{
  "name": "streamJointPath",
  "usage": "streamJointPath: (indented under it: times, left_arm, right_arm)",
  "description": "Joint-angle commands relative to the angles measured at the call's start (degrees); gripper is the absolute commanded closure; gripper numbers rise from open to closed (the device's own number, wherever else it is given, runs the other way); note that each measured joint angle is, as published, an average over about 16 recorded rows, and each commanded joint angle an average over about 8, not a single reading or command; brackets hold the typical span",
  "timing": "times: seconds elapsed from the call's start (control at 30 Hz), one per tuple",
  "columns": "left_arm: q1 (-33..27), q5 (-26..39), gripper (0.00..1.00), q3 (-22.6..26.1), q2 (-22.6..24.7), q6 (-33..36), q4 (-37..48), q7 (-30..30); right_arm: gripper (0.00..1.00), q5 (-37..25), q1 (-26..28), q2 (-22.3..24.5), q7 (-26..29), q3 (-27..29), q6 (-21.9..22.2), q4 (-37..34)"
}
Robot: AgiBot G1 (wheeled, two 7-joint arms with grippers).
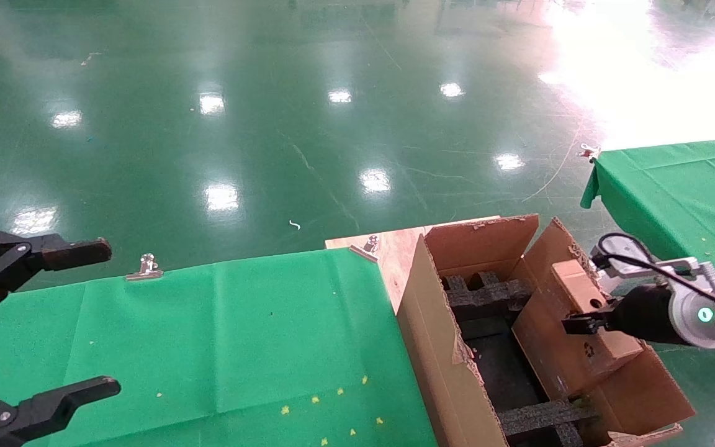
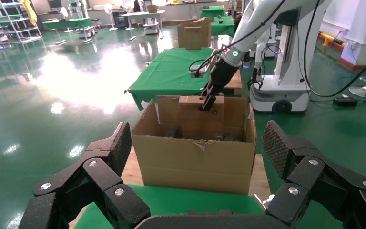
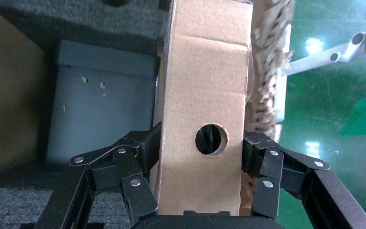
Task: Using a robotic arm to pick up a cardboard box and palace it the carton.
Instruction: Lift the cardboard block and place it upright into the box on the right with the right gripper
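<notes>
Black and spread wide, the left gripper (image 1: 41,323) is idling nearest the camera over the green tabletop (image 1: 239,335), its fingers (image 1: 75,253) released and gripping nothing. Beyond the cloth's edge, the carton (image 1: 432,347) is standing open, foam (image 1: 488,295) lining its floor. Farther right, the right gripper (image 3: 200,162) is clenching the box (image 1: 593,323) by its broad sides, near a round hole, holding it on edge just inside the carton's right flap (image 1: 643,391). The placing looks roughly halfway done. To do it well, the arm should probably be shifting the box inward, clear of the ragged flap, then lowering it level between the foam pieces before letting go; dragging against the flap could tilt it.
</notes>
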Motion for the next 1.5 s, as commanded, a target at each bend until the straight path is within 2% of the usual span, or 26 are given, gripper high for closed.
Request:
streamJointPath:
  times: [0.03,0.5,0.93,1.5]
  left_arm:
    - [0.0,0.0,0.0,0.0,0.0,0.0,0.0,0.0]
    - [0.0,0.0,0.0,0.0,0.0,0.0,0.0,0.0]
    - [0.0,0.0,0.0,0.0,0.0,0.0,0.0,0.0]
    - [0.0,0.0,0.0,0.0,0.0,0.0,0.0,0.0]
  right_arm:
    - [1.0,-0.7,-0.9,-0.3,1.0,-0.4,0.9,0.0]
    - [1.0,-5.0,-5.2,-2.7,7.2,-1.9,4.6,-1.3]
    - [1.0,-9.3,-4.1,-2.7,10.2,-1.1,4.4,-1.6]
    - [1.0,-10.0,-8.4,-5.4,12.6,-2.6,6.6,-3.4]
